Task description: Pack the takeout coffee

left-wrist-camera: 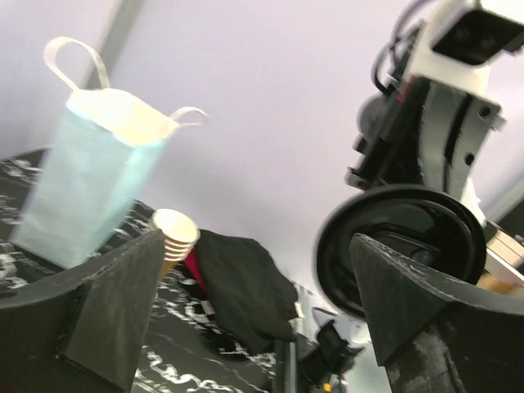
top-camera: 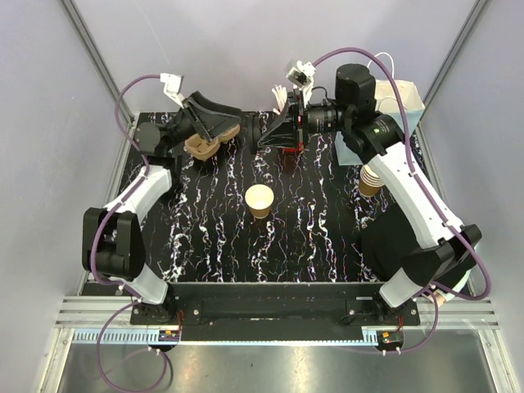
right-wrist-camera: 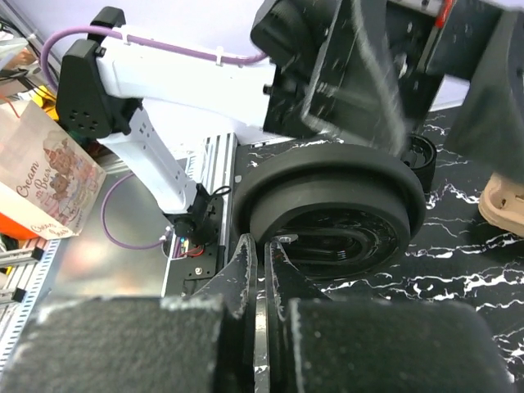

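From above, the takeout coffee [top-camera: 259, 199] is seen standing uncovered in the middle of the desk [top-camera: 205, 246], well apart from the pale blue paper bag [top-camera: 407, 105] at the right rear. In the left wrist view, the left claw [left-wrist-camera: 262, 319] is spread wide, facing a black lid [left-wrist-camera: 401, 246]. In the right wrist view, the lid's rim is pinched by the right claw [right-wrist-camera: 262, 270]. Lidding and bagging are judged still to be done.
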Controlling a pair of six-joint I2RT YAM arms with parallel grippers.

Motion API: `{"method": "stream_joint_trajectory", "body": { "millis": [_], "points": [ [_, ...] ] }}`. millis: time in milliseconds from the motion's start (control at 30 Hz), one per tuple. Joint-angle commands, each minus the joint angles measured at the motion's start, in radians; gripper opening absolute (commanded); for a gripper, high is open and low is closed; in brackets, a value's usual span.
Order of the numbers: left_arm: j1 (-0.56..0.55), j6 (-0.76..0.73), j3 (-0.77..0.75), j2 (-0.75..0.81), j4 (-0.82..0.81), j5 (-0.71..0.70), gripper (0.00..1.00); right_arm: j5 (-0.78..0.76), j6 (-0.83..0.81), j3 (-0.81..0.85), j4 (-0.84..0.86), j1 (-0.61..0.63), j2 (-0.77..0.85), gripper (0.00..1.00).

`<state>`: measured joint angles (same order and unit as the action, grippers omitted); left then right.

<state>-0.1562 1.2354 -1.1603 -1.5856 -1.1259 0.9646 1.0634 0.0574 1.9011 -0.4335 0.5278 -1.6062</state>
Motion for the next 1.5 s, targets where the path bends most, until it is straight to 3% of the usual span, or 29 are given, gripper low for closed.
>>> {"method": "stream_joint_trajectory", "body": {
  "millis": [0,100,133,200,233,267,400,633,833,1200,1467],
  "points": [
    [0.069,-0.028,-0.01,0.058,-0.028,0.017,0.99,-0.042,-0.053,-0.013,-0.046,0.008,0.057,0.0],
    [0.11,-0.141,-0.018,0.093,0.112,0.045,0.99,-0.095,-0.137,-0.005,-0.127,0.008,0.065,0.0],
    [0.124,-0.19,-0.022,0.122,0.227,0.055,0.99,-0.135,-0.19,-0.002,-0.158,0.008,0.065,0.0],
    [0.129,-0.4,-0.032,0.156,0.399,0.049,0.99,-0.178,-0.249,0.015,-0.261,0.008,0.052,0.0],
    [0.129,-0.509,-0.067,0.195,0.678,-0.005,0.99,-0.231,-0.31,0.025,-0.301,0.008,0.045,0.0],
    [0.126,-0.725,-0.09,0.213,0.83,-0.048,0.99,-0.256,-0.342,0.07,-0.353,0.009,0.031,0.0],
    [0.122,-1.002,-0.085,0.277,1.176,-0.206,0.99,-0.405,-0.499,0.167,-0.63,0.011,-0.066,0.0],
    [0.124,-1.194,0.065,0.426,1.213,-0.455,0.99,-0.732,-0.64,0.254,-0.895,0.104,-0.224,0.0],
    [0.148,-1.28,0.088,0.503,1.304,-0.607,0.99,-0.858,-0.663,0.297,-0.978,0.199,-0.359,0.0],
    [0.277,-1.315,0.077,0.564,1.423,-0.569,0.99,-0.934,-0.714,0.628,-1.197,0.293,-0.624,0.0],
    [0.386,-1.274,0.086,0.593,1.425,-0.48,0.99,-0.993,-0.734,0.558,-1.194,0.339,-0.632,0.0]
  ]
}}
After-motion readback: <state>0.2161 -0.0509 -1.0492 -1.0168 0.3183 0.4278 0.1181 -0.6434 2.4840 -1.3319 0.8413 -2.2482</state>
